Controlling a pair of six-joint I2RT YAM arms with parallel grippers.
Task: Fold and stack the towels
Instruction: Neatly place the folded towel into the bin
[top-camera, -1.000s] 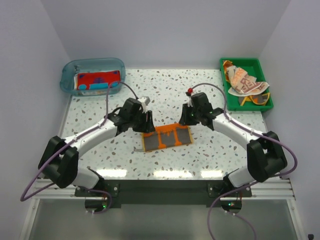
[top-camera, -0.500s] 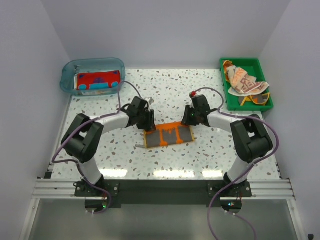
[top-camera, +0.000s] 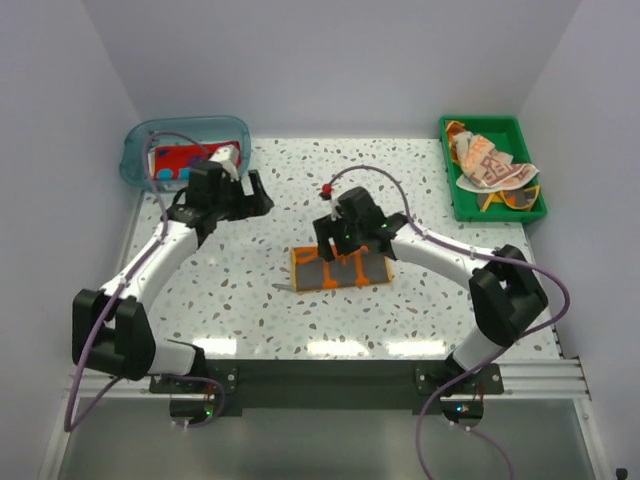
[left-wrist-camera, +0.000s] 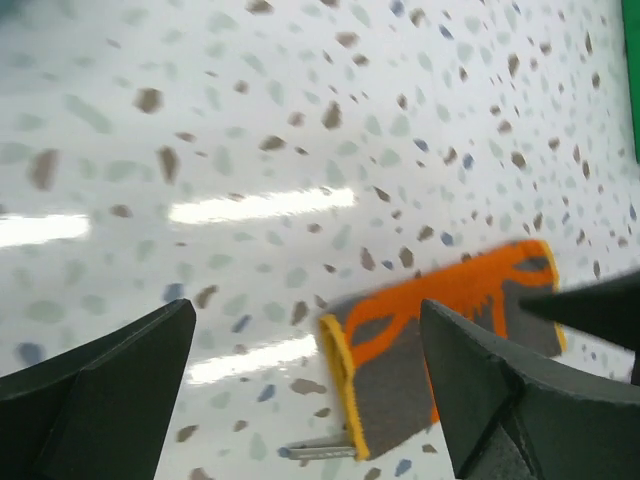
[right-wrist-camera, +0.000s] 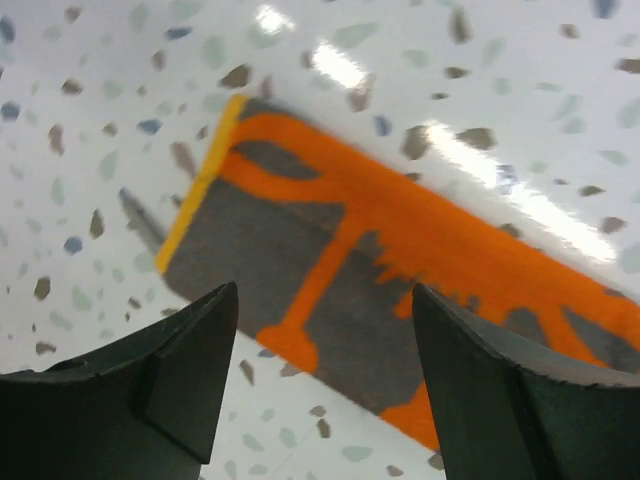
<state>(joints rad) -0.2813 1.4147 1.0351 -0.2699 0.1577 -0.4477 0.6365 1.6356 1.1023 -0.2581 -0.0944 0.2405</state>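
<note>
A folded orange and grey towel lies flat mid-table, its yellow edge to the left. My right gripper hovers open just above its back edge; in the right wrist view the towel fills the gap between the fingers of the gripper. My left gripper is open, raised and off to the back left beside the tub; its wrist view shows the towel below the gripper. A red and teal towel rests in the tub. A peach-patterned towel is heaped in the tray.
The clear blue tub stands at the back left and the green tray at the back right, with a yellow-orange cloth under the peach one. A small grey tag sticks out from the folded towel's left corner.
Both grippers have opened, and the left one has moved away from the orange towel's back edge. The left arm swung back and left toward the tub. The right gripper shifted left over the towel.
</note>
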